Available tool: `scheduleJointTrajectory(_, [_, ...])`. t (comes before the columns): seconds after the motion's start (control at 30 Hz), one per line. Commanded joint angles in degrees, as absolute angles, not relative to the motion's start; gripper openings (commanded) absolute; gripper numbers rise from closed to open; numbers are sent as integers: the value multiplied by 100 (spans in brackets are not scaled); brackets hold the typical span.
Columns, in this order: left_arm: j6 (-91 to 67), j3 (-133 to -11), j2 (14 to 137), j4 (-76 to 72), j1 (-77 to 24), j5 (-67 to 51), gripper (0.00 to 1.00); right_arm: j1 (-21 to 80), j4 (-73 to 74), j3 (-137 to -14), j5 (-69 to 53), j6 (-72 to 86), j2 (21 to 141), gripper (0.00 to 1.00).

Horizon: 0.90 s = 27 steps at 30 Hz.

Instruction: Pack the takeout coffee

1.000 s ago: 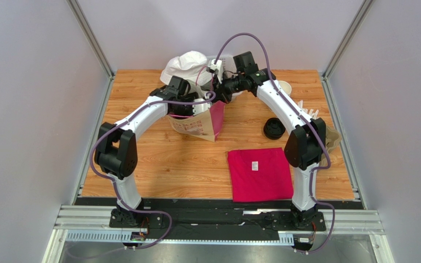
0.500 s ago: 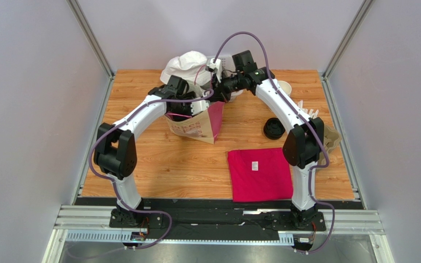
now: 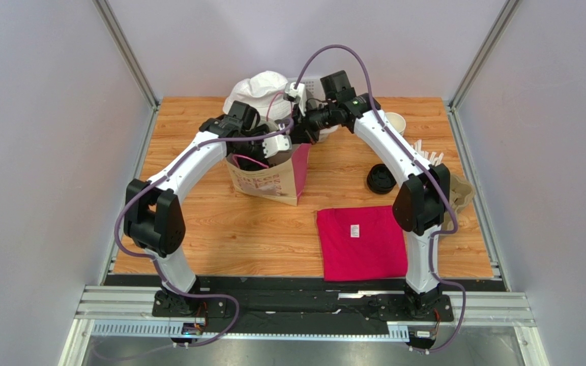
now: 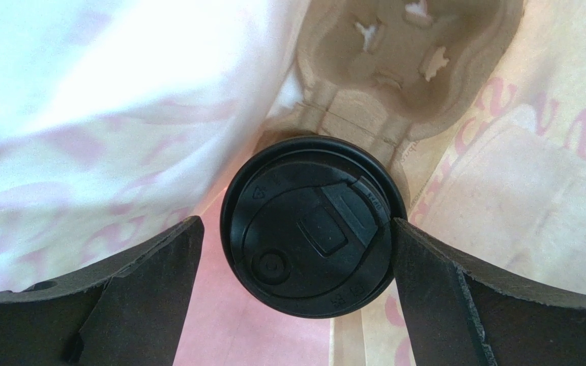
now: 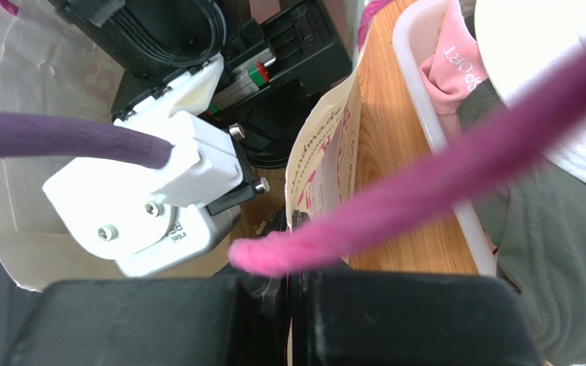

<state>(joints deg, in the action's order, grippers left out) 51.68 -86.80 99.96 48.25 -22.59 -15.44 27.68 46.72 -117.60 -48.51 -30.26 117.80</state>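
Observation:
The takeout coffee, a cup capped with a round black lid, stands inside the paper bag, in a tan pulp cup carrier. My left gripper is open above the lid. There is a gap on the left side, and the right finger is at the lid's edge. In the top view my left gripper is at the bag's mouth. My right gripper is shut on the bag's rim by the pink handle, holding the mouth open from the back right.
A red cloth lies at the front right. A stack of black lids and lidless cups sit to the right. A white bin of clothes stands behind the bag. Tan carriers lie at the right edge.
My left arm has swung back and left, and its wrist has risen at the bag's mouth. The bag has shifted slightly left. My right gripper has kept its hold on the rim.

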Motion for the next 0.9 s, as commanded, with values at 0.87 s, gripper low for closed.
scheduleJointTrajectory(0.87, [3930,-9931,8737,5520,-2224,-2162,96,2953,5133,-11118,-4623,-3515,11215,0])
